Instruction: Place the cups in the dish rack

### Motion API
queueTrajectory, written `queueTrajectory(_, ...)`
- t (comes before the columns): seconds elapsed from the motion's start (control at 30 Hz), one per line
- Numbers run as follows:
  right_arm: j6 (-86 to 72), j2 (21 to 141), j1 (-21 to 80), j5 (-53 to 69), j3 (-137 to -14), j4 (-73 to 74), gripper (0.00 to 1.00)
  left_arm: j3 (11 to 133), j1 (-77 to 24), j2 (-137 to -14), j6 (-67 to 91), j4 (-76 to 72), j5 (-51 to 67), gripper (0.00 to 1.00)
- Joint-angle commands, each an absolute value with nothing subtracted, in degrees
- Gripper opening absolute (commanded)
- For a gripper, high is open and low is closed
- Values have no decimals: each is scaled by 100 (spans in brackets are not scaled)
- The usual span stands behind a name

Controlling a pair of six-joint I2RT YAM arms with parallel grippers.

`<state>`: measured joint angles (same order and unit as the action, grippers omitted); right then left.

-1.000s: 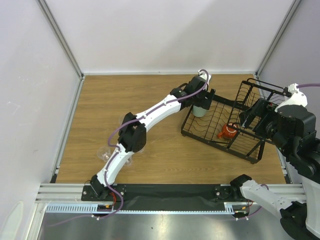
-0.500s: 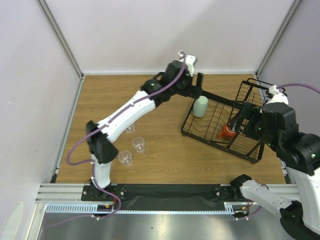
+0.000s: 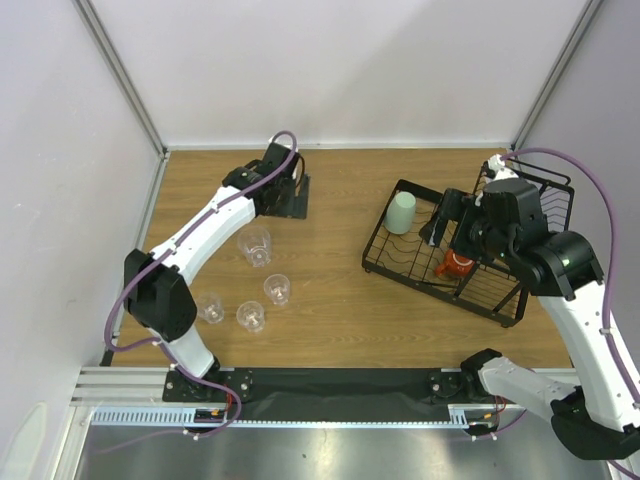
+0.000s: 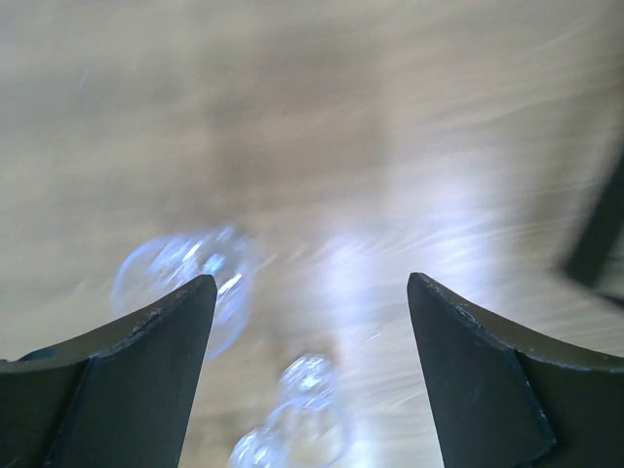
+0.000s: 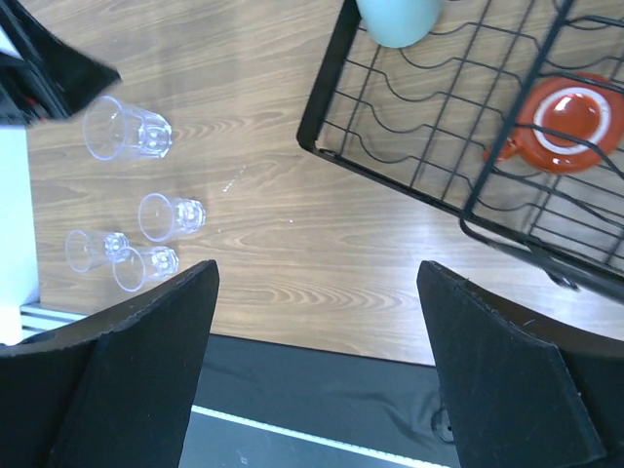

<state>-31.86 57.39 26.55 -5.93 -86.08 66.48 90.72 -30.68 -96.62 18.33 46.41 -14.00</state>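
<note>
Above the table [image 3: 340, 300], from the fixed camera, we see the left pincer [image 3: 291, 195] poised over bare wood at the far left, jaws apart and holding nothing; the largest tumbler [image 3: 255, 246] stands just to its near side, and the three smaller tumblers [image 3: 277, 289] cluster nearer the arm's base; all four look upright, mouths up, so their long axis runs vertically; the right pincer [image 3: 445, 215] hovers over the dish rack [image 3: 378, 240], also open and empty, with the mint cup [image 3: 402, 212] and the orange mug [image 3: 458, 265] sitting in the rack's tray; from the left wrist, the jaws stand wide with nothing held between them, and blurred clear cups show low in the frame, one beside the left-hand jaw, another seen through the gap; from the right wrist, the jaws are equally wide and bare, the rack lies up and to the right, and the tumblers sit well apart at the left; we judge the left arm much the nearer to the loose cups, so the coming reach should draw back toward its own base and descend astride the largest tumbler
</note>
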Motion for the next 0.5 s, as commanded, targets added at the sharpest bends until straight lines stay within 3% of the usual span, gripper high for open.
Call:
queueTrajectory(0.0,-3129,5757,2567,-264,-8596,6267,89,8877,-2901,-9439,1661,4921,-1722,84)
queueTrajectory(0.47,-2892,5836,2215,-88,-8613,6381,90,8385,-2725,-9641,1503,4957,-2039,81)
